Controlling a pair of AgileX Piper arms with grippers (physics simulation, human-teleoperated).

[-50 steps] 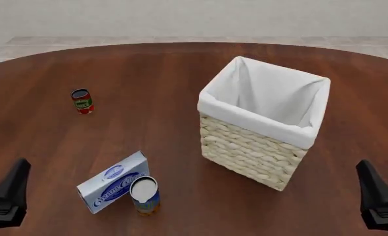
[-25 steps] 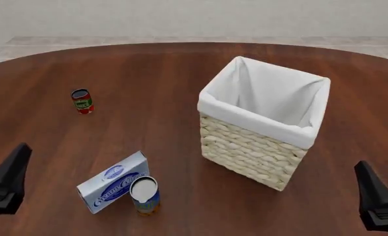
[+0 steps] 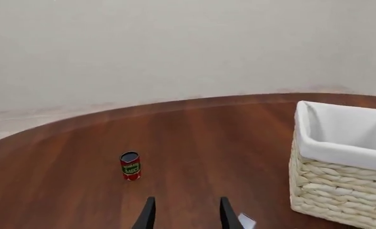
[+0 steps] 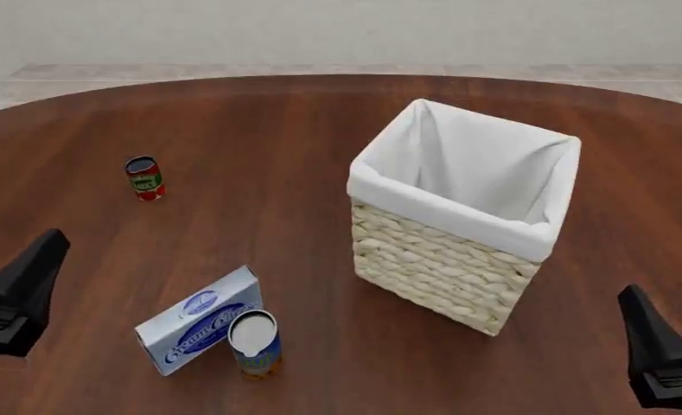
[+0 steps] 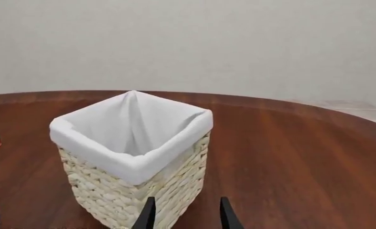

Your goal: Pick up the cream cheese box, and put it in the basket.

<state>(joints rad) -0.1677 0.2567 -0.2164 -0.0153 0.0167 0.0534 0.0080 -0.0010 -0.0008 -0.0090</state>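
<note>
Front view shows the cream cheese box (image 4: 199, 320) lying flat on the desk (image 4: 271, 130), well apart from the basket (image 4: 462, 212) and not yet lifted. A blue-orange can (image 4: 254, 343) stands upright just beside the box, at or nearly at its long side; whether the 2 touch cannot be told. A small red can (image 4: 144, 177) stands farther out on the desk, well apart from both.

The left hand (image 4: 18, 298) hangs above the desk with nothing between its fingers. The left wrist view shows those fingers (image 3: 146, 217) parted with a clear gap. The right hand (image 4: 661, 363) is likewise empty; its wrist view shows a similar gap, with the basket directly ahead of it.

Governing relation: the box lies ahead of the left hand and toward its inner side, near it. From the right hand it lies far across, beyond the basket. The left hand is therefore judged the nearer and the proper one for the pick. The long axis of the box runs diagonally, from close to the arms' side outward and toward the basket. The fingers will likely need to turn to close across the short width. The adjacent can is a probable obstruction on that side.
</note>
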